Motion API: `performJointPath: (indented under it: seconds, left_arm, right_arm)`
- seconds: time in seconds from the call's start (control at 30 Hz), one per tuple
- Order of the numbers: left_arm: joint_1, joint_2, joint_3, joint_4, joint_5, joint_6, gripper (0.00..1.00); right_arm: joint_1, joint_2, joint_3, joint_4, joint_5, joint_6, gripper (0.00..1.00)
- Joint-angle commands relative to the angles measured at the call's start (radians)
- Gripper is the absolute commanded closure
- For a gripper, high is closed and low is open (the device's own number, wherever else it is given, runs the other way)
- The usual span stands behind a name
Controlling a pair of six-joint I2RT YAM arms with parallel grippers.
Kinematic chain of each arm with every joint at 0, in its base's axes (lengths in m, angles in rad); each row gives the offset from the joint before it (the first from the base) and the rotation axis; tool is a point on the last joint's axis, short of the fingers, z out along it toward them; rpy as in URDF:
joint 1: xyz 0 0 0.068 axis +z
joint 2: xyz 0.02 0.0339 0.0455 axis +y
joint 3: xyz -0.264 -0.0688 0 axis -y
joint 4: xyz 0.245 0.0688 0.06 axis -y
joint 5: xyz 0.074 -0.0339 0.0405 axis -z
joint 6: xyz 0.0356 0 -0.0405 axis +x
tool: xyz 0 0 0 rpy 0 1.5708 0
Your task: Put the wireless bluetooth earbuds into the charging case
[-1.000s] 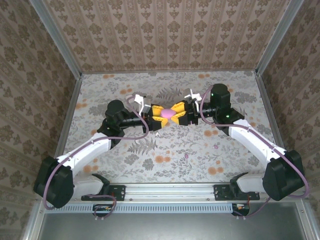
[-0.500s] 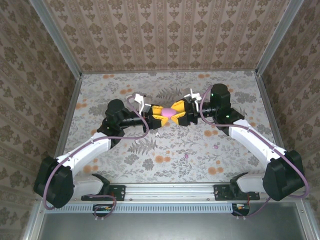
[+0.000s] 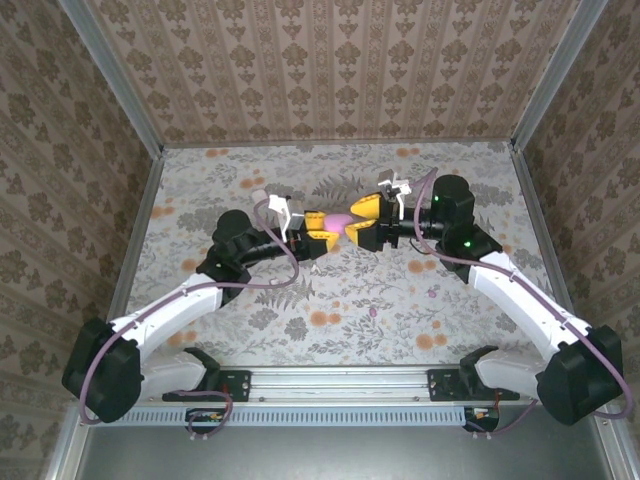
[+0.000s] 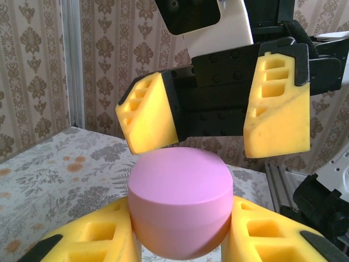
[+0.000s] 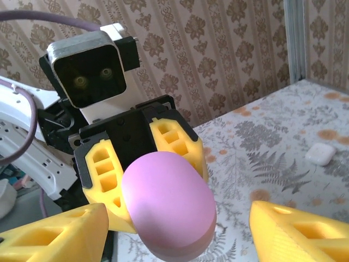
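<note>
The left gripper [image 3: 328, 228] clamps the pink case [image 4: 180, 202] above the surface [image 3: 300, 320]. The right gripper [image 4: 212, 117] faces it, jaws spread wide just beside the case. A pink earbud [image 3: 432, 293] and a white case [image 5: 320, 154] lie on the surface.

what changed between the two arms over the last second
The right gripper opened, let go of the pink case and pulled back only slightly to the right. The left gripper still holds the case, lid shut, in about the same spot between the two arms.
</note>
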Motion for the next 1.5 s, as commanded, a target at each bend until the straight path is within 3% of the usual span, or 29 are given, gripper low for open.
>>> performJointPath:
  seconds: [0.0, 0.23, 0.47, 1.0, 1.13, 1.3, 1.47]
  left_arm:
    - [-0.018, -0.022, -0.015, 0.063, -0.050, 0.040, 0.66]
    - [-0.031, -0.022, -0.025, 0.092, -0.079, 0.041, 0.66]
    - [-0.038, -0.012, -0.026, 0.128, -0.050, -0.010, 0.65]
    - [-0.040, -0.036, -0.023, 0.107, -0.015, 0.012, 0.65]
    - [-0.041, -0.047, -0.027, 0.089, -0.024, 0.025, 0.65]
    - [-0.041, -0.057, -0.036, 0.076, -0.036, 0.035, 0.65]
    - [-0.041, -0.060, -0.039, 0.045, -0.061, 0.055, 0.65]
  right_arm:
    - [0.005, -0.028, 0.033, -0.078, -0.002, 0.058, 0.28]
    - [0.005, -0.027, 0.038, -0.139, 0.015, 0.028, 0.27]
    - [0.006, -0.017, 0.053, -0.138, 0.051, 0.044, 0.30]
    - [0.000, 0.041, 0.126, -0.126, 0.154, 0.116, 0.33]
    - [0.000, 0.053, 0.162, -0.191, 0.232, 0.163, 0.33]
    - [-0.005, 0.078, 0.274, -0.398, 0.308, 0.199, 0.33]
    - [-0.010, 0.017, 0.272, -0.388, 0.329, 0.229, 0.29]
